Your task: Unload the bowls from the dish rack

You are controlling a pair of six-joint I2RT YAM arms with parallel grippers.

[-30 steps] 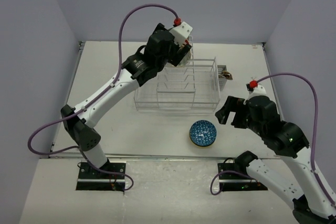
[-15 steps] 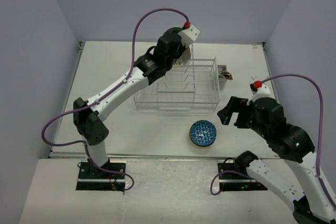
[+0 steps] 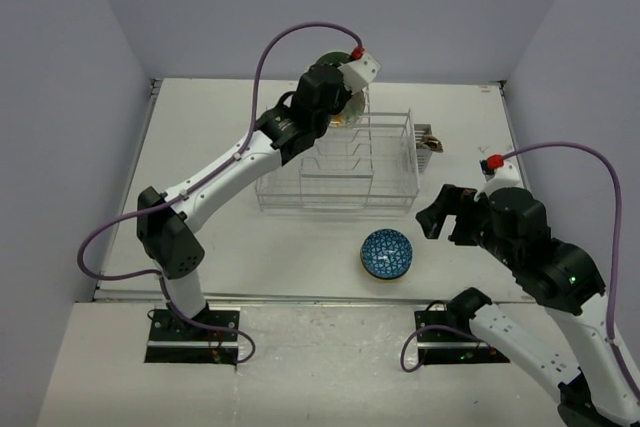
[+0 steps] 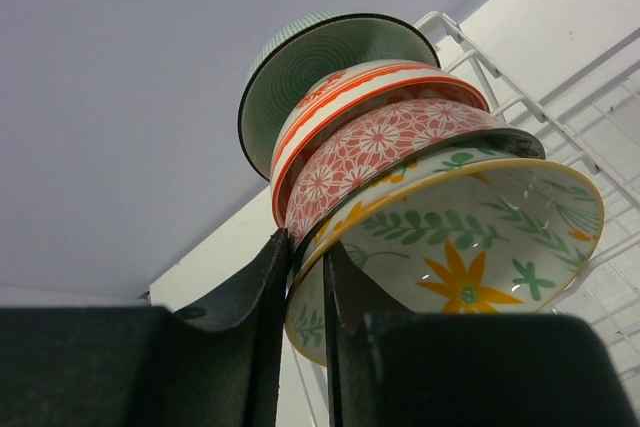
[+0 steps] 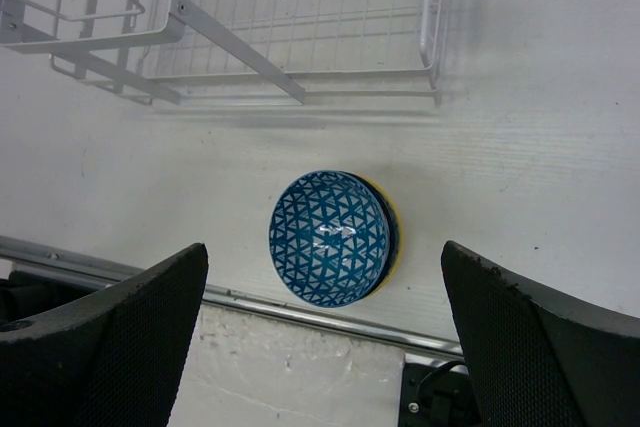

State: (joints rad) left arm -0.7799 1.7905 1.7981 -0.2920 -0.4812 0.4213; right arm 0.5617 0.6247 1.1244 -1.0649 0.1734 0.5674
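Four small round glazed bowls sit nested on edge at the middle of the far side of the white wire dish rack (image 3: 340, 175). Whether they sit in its slots or hang just clear cannot be told.
- Pale green ribbed bowl (image 4: 330, 57), rearmost.
- White bowl with orange-red bands (image 4: 385, 87).
- Red bowl with white flower motif (image 4: 390, 147).
- Cream bowl (image 4: 470, 237) with a yellow rim, orange flowers and green leaves, foremost, its inside showing.

Left gripper (image 4: 305, 252): the fingers are drawn close on the cream bowl's rim, apparently one on each side of the wall.

One blue mosaic bowl (image 5: 328, 237) stands upright on the white table (image 3: 220, 237), apart from the rack. It rests on a yellow-edged bowl (image 5: 393, 232) that shows only as a sliver.

Right gripper (image 3: 438, 215): the fingers are spread wide and hold nothing, above and beside the blue mosaic bowl.

Handling, by judgement: the bowls are rigid, light and likely slick with glaze, and they would chip against wire or each other. The rim is the only hold on offer, so take it deep, since a bowl pinched at one edge may swing. Drawing the cream bowl out askew could drag the red bowl along.
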